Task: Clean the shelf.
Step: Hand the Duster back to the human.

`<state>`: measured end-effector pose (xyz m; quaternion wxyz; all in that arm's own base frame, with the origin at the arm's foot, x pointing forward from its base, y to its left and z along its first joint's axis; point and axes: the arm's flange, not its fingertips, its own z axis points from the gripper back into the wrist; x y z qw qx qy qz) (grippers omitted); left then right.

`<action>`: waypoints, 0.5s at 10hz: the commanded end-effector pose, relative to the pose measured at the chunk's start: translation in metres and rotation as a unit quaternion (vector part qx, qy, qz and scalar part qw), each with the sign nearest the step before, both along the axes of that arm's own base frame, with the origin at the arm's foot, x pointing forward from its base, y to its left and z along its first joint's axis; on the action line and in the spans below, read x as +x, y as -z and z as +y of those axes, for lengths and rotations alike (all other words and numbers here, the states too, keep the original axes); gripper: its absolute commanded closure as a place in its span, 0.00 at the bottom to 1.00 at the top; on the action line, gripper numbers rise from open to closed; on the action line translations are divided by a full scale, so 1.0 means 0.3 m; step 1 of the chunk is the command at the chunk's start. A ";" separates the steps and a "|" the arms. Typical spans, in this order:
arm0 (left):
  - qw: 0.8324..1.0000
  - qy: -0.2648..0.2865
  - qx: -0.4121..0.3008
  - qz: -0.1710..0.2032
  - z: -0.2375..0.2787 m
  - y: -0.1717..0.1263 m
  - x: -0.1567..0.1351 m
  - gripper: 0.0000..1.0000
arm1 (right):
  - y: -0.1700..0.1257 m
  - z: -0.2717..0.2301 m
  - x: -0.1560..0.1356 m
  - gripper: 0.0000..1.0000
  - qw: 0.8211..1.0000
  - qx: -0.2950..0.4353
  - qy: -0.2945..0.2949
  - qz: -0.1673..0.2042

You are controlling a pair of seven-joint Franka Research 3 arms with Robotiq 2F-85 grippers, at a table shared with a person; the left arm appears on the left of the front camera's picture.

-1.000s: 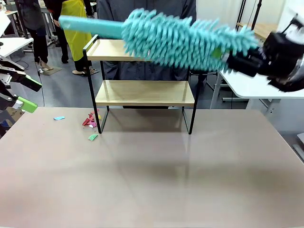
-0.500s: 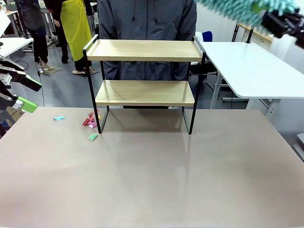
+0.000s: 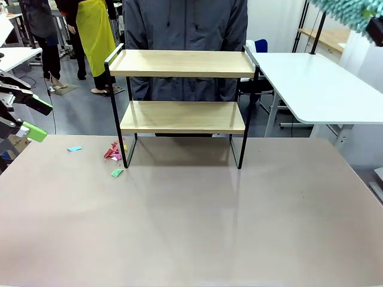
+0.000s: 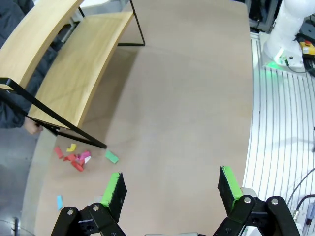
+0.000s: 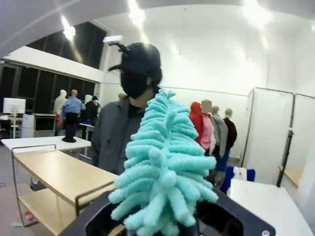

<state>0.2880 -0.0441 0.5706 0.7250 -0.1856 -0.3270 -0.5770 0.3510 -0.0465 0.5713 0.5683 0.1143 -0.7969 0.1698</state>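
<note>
Dusting goes best if the duster comes down flat along the top board and sweeps toward the paper scraps at lower left. Right end effector, upper right corner, is clenched on the duster, well above the shelf at centre. Left end effector hangs released at far left

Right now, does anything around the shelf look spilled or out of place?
Yes. Small coloured scraps lie scattered on the table beside the shelf's front leg on the robot's left, with a green piece and a blue piece lying apart. Both shelf boards look bare and level.
</note>
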 end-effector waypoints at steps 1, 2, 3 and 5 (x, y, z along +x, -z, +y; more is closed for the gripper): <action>1.000 0.009 -0.008 -0.007 -0.001 0.000 0.005 0.02 | 0.085 -0.016 0.003 0.84 0.999 0.019 0.038 0.009; 1.000 0.009 -0.008 -0.007 -0.001 0.000 0.005 0.02 | 0.134 -0.048 0.009 0.84 0.998 0.023 0.050 0.024; 1.000 0.009 -0.008 -0.007 -0.001 0.000 0.005 0.02 | 0.202 -0.088 0.015 0.84 0.997 0.029 0.065 0.043; 1.000 0.009 -0.008 -0.007 -0.001 0.000 0.005 0.02 | 0.341 -0.138 0.025 0.84 0.993 0.033 0.079 0.083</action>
